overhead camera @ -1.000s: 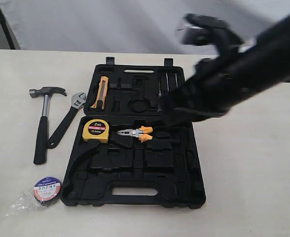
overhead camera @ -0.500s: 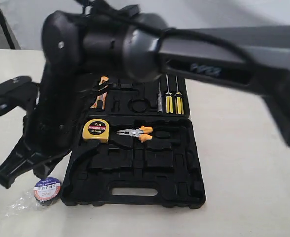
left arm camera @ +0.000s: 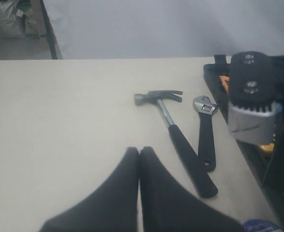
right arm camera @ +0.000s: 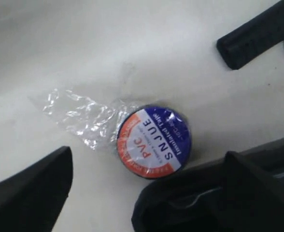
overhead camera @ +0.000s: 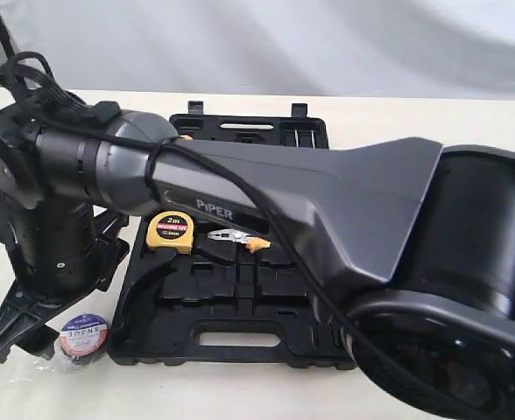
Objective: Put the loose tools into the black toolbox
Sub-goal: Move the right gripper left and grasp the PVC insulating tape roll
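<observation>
The black toolbox (overhead camera: 161, 337) lies open just beside the right gripper (right arm camera: 148, 159), whose jaws stand wide apart, holding nothing. The claw hammer (left arm camera: 179, 140) and adjustable wrench (left arm camera: 206, 137) lie side by side on the table (left arm camera: 74, 111) ahead of the left gripper (left arm camera: 138, 155), whose fingers press together. The black tape roll (right arm camera: 154, 142), in clear wrap, sits under the right gripper between its fingers, touching neither.

The right arm (overhead camera: 328, 192) stretches from the near right across to the left side of the exterior view, wrist bent downward. The right claw (right arm camera: 147, 159) points down, jaws spread wide apart. The left claw (left arm camera: 139, 153) has its jaws pressed together, holding nothing.
</observation>
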### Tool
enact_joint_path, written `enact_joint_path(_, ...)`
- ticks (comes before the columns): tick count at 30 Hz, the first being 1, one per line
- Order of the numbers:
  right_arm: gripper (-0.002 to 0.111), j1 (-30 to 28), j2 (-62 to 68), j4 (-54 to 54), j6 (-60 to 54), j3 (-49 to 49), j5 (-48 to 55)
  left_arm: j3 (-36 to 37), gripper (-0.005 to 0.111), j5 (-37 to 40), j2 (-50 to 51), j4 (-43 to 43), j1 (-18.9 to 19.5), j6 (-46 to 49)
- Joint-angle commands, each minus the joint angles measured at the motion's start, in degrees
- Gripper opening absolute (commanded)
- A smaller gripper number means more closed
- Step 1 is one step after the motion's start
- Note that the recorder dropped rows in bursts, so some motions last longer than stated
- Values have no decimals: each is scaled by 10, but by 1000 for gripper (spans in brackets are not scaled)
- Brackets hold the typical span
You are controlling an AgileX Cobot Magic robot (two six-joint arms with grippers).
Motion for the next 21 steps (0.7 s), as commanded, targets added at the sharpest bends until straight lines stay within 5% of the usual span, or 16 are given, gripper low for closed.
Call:
enact_joint_path(1, 82, 0, 15, -7, 7, -5, -18, 5, 1, -10, -5, -8, 2, -6)
enact_joint_path(21, 81, 0, 60, -9, 8, -5, -40, 5, 1, -10, -5, -8, 2, -6)
